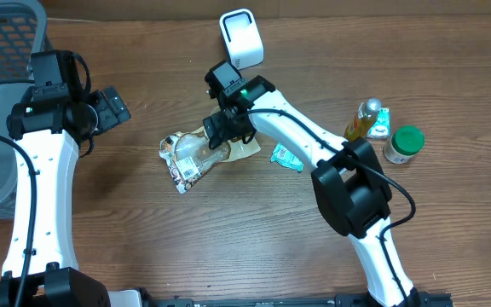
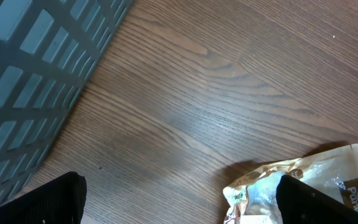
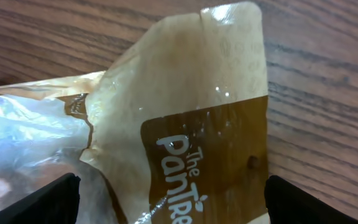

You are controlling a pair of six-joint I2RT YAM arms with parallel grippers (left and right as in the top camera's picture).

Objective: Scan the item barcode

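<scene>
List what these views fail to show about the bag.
- Overhead: the right hand covers the middle of the crinkled tan-and-clear plastic bag; its label print is too small to read.
- Right wrist: the bottom edge cuts off its white lettering.
- Left wrist: the frame corner crops it.

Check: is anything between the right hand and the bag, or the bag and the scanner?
Nothing visible but the hand itself. The right hand is right over the bag, open; it also covers part of the table between bag and scanner.

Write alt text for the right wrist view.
A crinkled tan-and-brown snack bag with white lettering lies on the wooden table, filling the frame. The right gripper is open, its dark fingertips showing at both lower corners.
</scene>
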